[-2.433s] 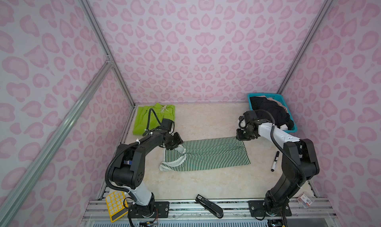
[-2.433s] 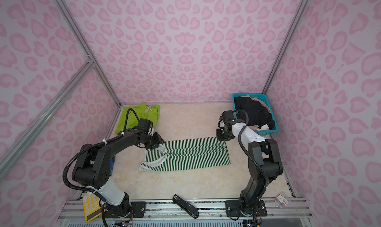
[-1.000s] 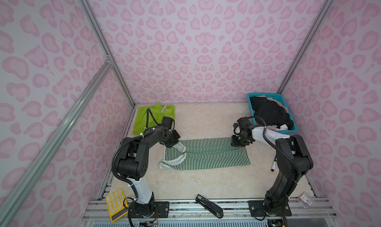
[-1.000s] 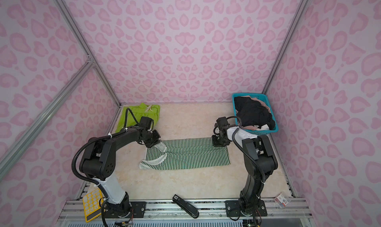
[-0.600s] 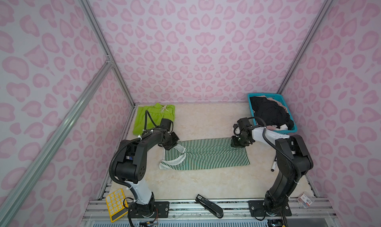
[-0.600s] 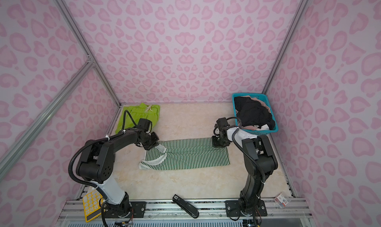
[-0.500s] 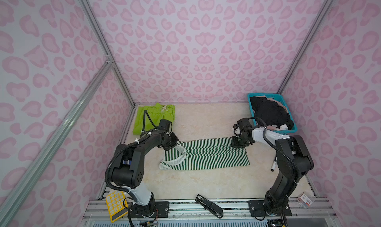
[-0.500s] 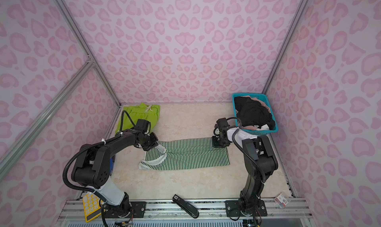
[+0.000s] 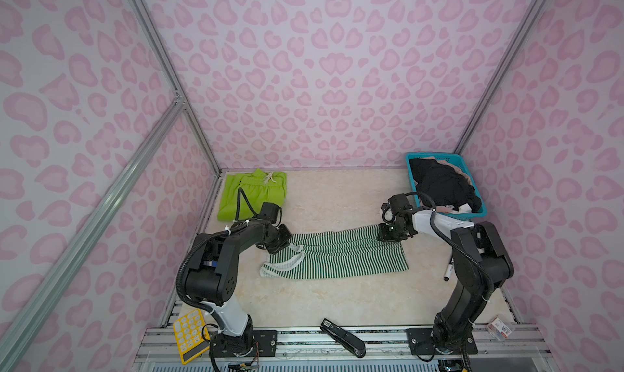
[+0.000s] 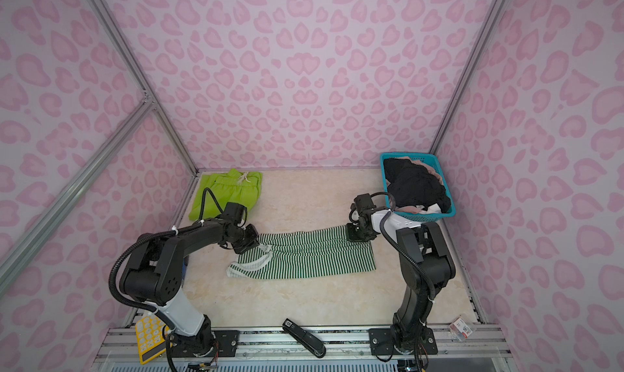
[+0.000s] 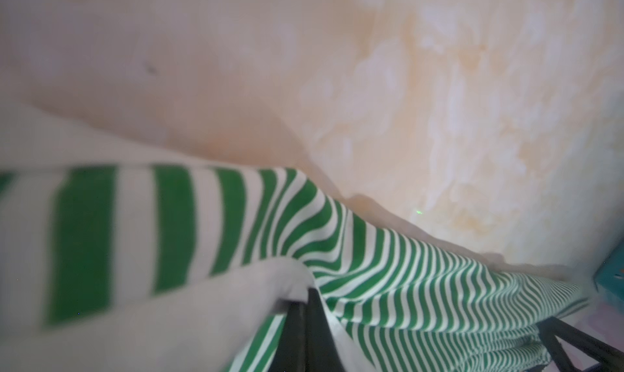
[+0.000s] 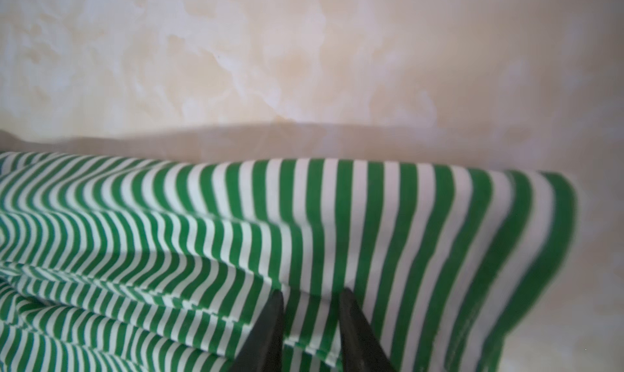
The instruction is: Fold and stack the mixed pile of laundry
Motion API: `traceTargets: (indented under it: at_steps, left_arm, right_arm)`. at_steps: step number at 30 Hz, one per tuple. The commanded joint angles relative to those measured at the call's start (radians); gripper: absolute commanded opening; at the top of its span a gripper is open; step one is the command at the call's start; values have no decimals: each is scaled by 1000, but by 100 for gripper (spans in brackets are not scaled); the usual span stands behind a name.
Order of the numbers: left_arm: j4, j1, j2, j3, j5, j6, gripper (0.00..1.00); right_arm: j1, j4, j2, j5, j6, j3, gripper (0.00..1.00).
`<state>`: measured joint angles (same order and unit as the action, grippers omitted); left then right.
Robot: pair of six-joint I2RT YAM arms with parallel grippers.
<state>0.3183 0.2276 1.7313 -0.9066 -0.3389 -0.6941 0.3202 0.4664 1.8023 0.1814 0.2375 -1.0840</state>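
While one pincer clamps its edge, striped top (image 9: 344, 260) lies spread.

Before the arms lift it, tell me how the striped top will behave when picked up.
Likely floppy: the striped top lies flat with soft ripples and will probably sag from the left gripper pinching its far edge. Probably light: thin folded layers show in the right wrist view. Its loose looped end may trail or unfold.

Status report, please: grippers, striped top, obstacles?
Left gripper shut on striped top, far edge. Right gripper part open, opposite end. Lime-green shorts lie apart; nothing blocks.
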Motion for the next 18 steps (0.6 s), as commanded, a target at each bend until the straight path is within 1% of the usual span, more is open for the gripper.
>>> traceTargets:
  at_steps: [1, 3, 5, 7, 10, 13, 16, 18]
  left_arm:
    - [64, 0, -1, 31, 87, 2, 7]
    - [92, 0, -28, 21, 103, 16, 12]
    - [128, 0, -57, 0, 110, 36, 21]
    - [169, 0, -84, -23, 117, 53, 28]
    - [223, 0, -127, -61, 131, 65, 35]
    - [231, 0, -141, -79, 123, 68, 35]
    - [217, -1, -90, -97, 101, 88, 35]
    - [169, 0, -44, -92, 85, 91, 32]
  right_arm:
    - [0, 82, 4, -48, -17, -5, 30]
    - [2, 92, -12, -46, -23, -8, 31]
    - [9, 92, -34, -34, -30, -12, 31]
    - [11, 98, -49, -16, -34, -27, 31]
    - [12, 88, -57, 6, -43, -53, 31]
    - [13, 103, -27, -6, -48, -86, 31]
    - [11, 118, 13, -17, -34, -93, 31]
    - [12, 124, 24, -20, -19, -70, 31]
